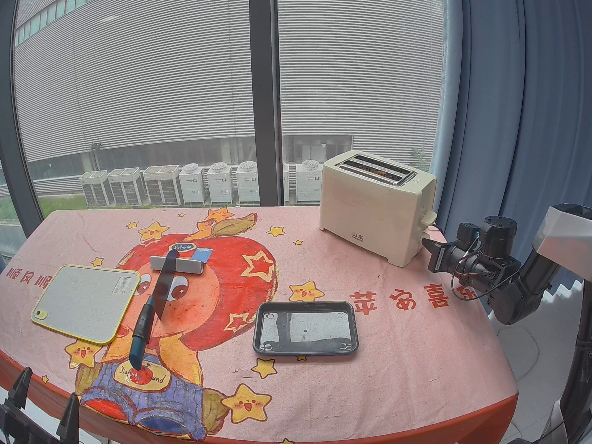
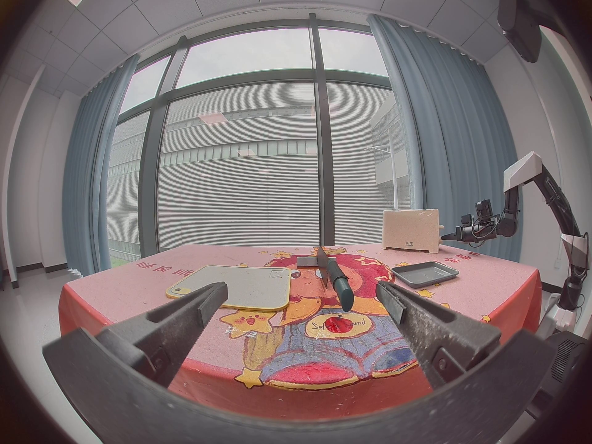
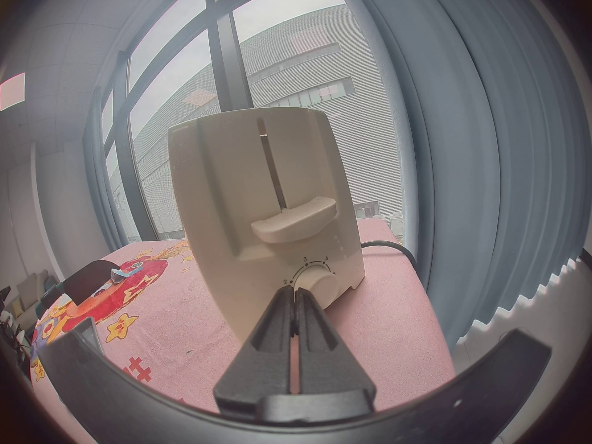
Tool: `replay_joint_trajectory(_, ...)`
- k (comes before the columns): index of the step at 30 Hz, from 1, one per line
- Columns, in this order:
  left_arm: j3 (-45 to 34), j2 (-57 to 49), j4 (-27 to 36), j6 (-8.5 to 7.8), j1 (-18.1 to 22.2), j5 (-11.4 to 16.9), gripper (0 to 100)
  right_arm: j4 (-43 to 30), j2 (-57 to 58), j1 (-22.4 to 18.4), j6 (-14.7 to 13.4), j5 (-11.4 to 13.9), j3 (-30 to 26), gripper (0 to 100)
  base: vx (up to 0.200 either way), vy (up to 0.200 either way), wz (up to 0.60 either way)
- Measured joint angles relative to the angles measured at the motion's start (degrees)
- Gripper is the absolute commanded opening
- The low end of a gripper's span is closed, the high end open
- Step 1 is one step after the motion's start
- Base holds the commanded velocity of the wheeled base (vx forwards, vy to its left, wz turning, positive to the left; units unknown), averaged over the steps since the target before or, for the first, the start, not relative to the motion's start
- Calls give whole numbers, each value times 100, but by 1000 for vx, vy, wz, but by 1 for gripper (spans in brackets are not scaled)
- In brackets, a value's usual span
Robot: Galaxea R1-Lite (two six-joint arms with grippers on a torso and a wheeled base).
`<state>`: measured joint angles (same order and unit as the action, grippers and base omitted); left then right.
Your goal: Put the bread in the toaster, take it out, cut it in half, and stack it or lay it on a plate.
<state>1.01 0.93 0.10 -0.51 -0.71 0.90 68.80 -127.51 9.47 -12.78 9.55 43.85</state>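
- Landmark: toaster [image 1: 376, 208], standing at the far right of the table [image 1: 394, 371], by the curtain.
- Bread [image 1: 381, 169]: you can see only a brownish strip down inside one top slot of the toaster; whether it is a full slice is too hidden to tell.
- Right pincer [image 3: 295, 300]: closed, fingers pressed together and holding nothing. Its tips point at the toaster's end face, just beside the dial [image 3: 314, 279] and below the lever [image 3: 295, 218]. You cannot tell if the tips touch.
- The lever sits at the lower end of its slot.
- Left pincer [image 2: 301, 292]: fingers spread wide and empty, well apart from the toaster, off the table's near left edge.
- Dark tray [image 1: 305, 331]: in front of the toaster, nearer you, apart from it.
- Knife [image 1: 151, 306]: left of the tray, blade leaning on a knife rest [image 1: 177, 264].
- Cutting board [image 1: 86, 302]: farthest left from the toaster, just beside the knife.
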Motion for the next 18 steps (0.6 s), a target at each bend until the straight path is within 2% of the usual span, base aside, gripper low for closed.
replay_joint_trajectory(18,0,0,0,0,0,0,100,0,-71,-7,17,-2,-13,0,0,0,0)
